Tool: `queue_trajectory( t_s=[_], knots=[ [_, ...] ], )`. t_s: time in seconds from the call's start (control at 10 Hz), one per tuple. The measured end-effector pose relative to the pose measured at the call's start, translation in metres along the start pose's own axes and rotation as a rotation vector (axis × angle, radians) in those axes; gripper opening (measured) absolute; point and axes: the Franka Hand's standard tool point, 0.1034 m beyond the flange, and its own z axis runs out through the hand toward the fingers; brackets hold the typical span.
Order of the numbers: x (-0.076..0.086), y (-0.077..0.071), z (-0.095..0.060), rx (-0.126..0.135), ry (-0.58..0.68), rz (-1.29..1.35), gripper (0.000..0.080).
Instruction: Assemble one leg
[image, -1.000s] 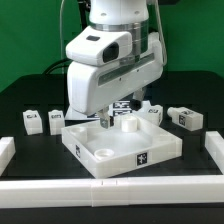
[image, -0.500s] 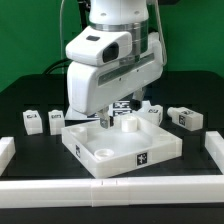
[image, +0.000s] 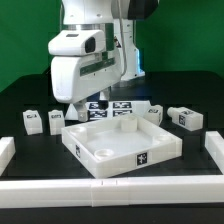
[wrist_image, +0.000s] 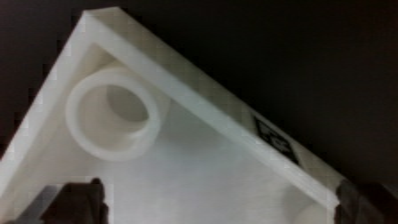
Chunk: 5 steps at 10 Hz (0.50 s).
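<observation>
On the table (image: 30, 95), the leg (image: 184, 118) lies flat, long axis crosswise.

The tray (image: 100, 152) sits mid-worktop (image: 30, 95). To the exterior view's left of it two legs lie side by side, the outer leg (image: 33, 121) and the inner leg (image: 56, 120). The right leg (image: 185, 118) lies off the tray's right side, and the far leg (image: 150, 110) just behind its far right corner. The marker board (image: 122, 105) lies behind the tray. The claw (wrist_image: 214, 205) hangs over a corner socket (wrist_image: 111, 120) of the tray.
</observation>
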Motion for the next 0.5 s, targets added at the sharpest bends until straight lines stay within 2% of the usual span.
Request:
queue_trajectory(
  t_s=[0.3,0.4,0.5],
  knots=[
    [-0.003,0.0,0.001,-0.002,-0.001,-0.045,0.065],
    [-0.013,0.0,0.005,-0.004,-0.003,-0.224,0.065],
    [-0.016,-0.002,0.007,0.0,-0.009,-0.322,0.065]
  ],
)
